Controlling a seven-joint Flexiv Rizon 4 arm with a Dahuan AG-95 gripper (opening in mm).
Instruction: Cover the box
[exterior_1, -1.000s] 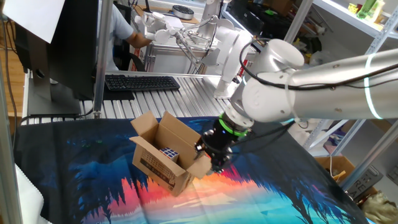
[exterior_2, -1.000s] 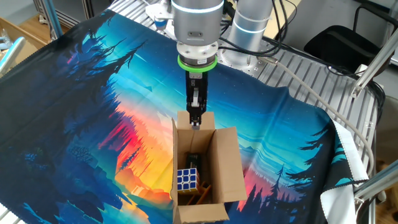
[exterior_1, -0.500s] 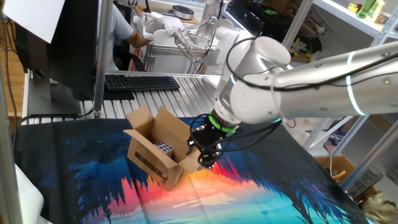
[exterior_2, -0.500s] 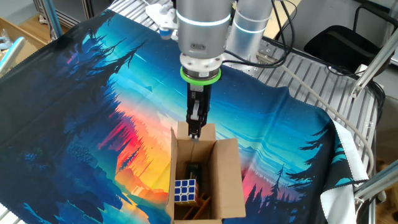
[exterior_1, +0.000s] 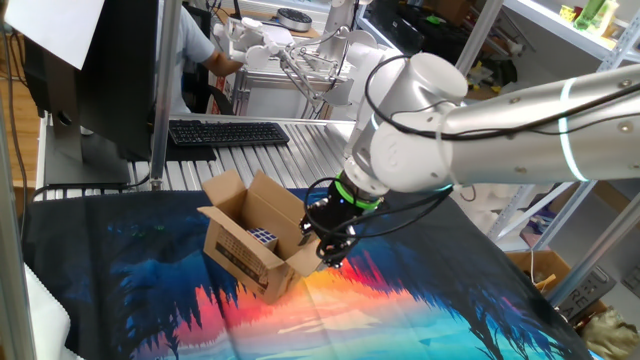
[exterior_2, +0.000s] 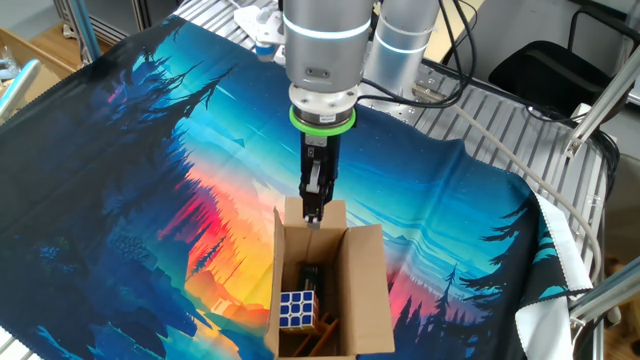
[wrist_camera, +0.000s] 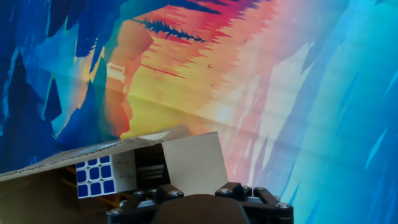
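Box (exterior_1: 248, 248) sits near the middle of the table, on a printed cloth (exterior_2: 150, 170) with a forest scene in blues, orange and red. Corrugated brown cardboard, small, rectangular, top open. Black print on one long side, seen from one fixed view. Flaps stand up or lean outward; edges look raw and a bit soft.

Inside: a puzzle cube (exterior_2: 297, 308) with blue-and-white squares on its upper face, glossy tiles in a grid. Beside it something dark, shape unclear.

Gripper (exterior_2: 313, 208) comes down from above at the box's far end in the other fixed view. Slim black fingers, held a little over half open, tips at the short end flap (exterior_2: 312, 212). Whether they pinch the flap or merely press on it, cannot tell.

Arm: smooth pale-grey rounded casing, green ring (exterior_2: 322, 118) above the black hand, dark cables looping off it.

Hand view: pale flat cardboard panel (wrist_camera: 193, 165) just ahead of the black hand body, cube beyond it to the left, cloth wrinkled slightly.

Behind the table: ribbed metal surface, black keyboard (exterior_1: 228, 132), grey upright post (exterior_1: 165, 95).
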